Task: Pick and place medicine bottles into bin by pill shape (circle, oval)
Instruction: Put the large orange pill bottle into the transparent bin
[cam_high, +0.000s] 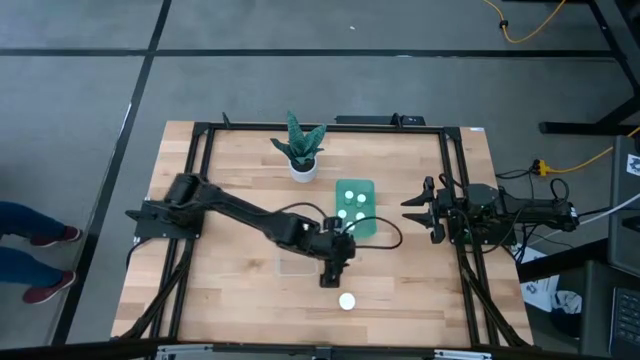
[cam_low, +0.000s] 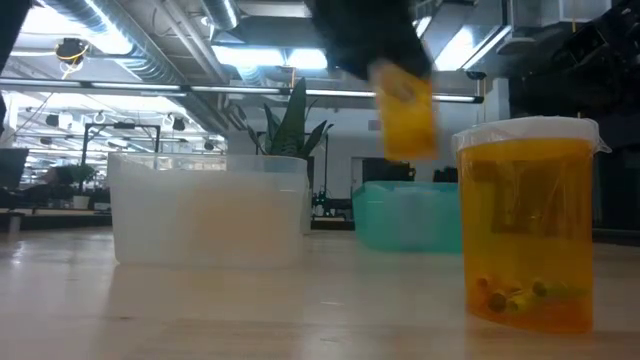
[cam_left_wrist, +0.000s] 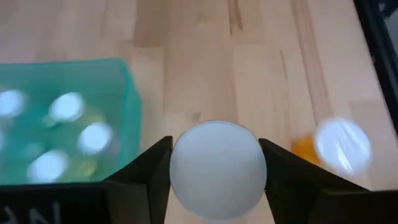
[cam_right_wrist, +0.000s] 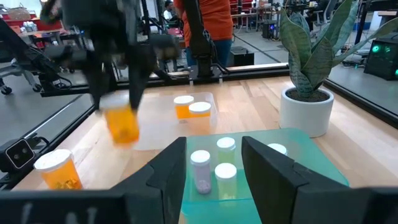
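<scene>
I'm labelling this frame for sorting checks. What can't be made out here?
- Held bottle, low view: motion-blurred, its pills unreadable.
- Clear bin, high view: nearly invisible against the wood.
- Teal bin, low view: partly hidden by the standing bottle.
- Left end effector, high view: too small.

An orange bottle (cam_low: 527, 228) stands near; clear bin (cam_low: 208, 208) and teal bin (cam_low: 405, 215) behind.

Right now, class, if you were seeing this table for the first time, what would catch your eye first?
The left gripper near the table's middle, its jaws shut on an orange bottle held in the air. Next, the teal bin beside it, holding white-capped bottles, and one lone bottle standing near the front edge. The right gripper waits at the right edge.
</scene>
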